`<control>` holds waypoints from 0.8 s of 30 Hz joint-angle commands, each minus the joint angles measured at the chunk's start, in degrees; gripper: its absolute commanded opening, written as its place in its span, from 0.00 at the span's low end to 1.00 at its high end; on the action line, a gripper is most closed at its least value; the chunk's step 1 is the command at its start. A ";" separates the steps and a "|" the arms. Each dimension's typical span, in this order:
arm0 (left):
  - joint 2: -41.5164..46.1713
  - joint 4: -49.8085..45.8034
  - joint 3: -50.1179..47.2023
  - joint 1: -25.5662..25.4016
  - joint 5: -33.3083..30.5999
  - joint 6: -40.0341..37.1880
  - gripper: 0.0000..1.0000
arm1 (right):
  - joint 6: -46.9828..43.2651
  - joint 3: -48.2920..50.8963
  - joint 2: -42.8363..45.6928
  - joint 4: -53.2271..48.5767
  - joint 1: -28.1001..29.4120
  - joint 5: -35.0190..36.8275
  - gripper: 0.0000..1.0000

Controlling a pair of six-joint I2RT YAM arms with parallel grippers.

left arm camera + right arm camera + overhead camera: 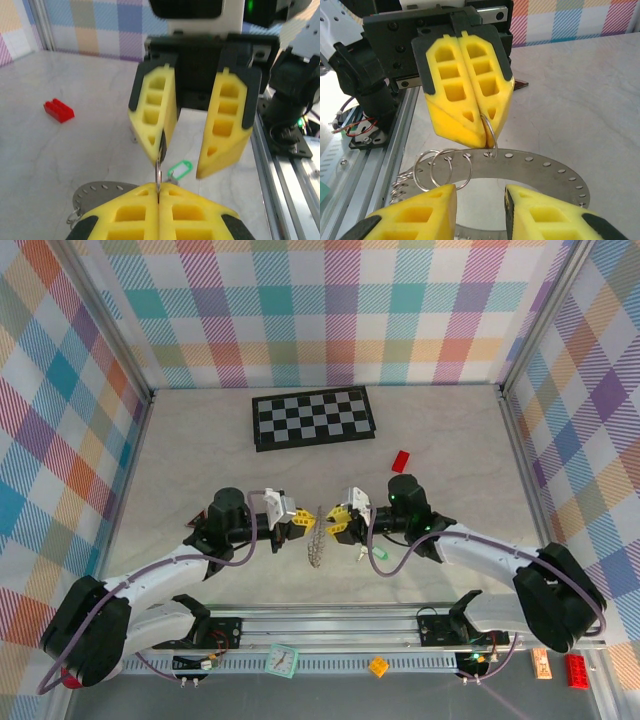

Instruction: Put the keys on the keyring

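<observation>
The keyring (315, 543), a flat grey perforated ring (545, 170) fringed with wire loops (445, 167), hangs on edge between the two grippers. My left gripper (298, 525) is shut on one thin wire loop (158, 172) at the ring's rim; its closed fingers (470, 90) face the right wrist camera. My right gripper (480, 192) stands open just in front of the ring, its fingers (227, 125) holding nothing. A key with a green plastic head (180, 169) lies on the table below the right gripper (335, 525), also visible from above (378, 556).
A black-and-white chequered board (313, 418) lies at the back. A small red block (401, 461) sits behind the right arm. The aluminium rail (330, 625) runs along the near edge, with small coloured bits (378, 665) in front of it.
</observation>
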State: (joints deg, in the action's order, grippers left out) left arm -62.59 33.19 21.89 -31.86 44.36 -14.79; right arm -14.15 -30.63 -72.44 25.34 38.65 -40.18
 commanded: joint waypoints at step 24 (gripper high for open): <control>-1.42 11.71 -0.55 -0.92 5.39 5.20 0.00 | 4.01 -2.71 -1.92 9.31 1.00 -3.32 0.26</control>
State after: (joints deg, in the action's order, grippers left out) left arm -64.03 40.73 21.17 -32.21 47.22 -9.82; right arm -10.87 -31.64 -73.95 33.63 39.35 -42.89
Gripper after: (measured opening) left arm 0.042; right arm 0.259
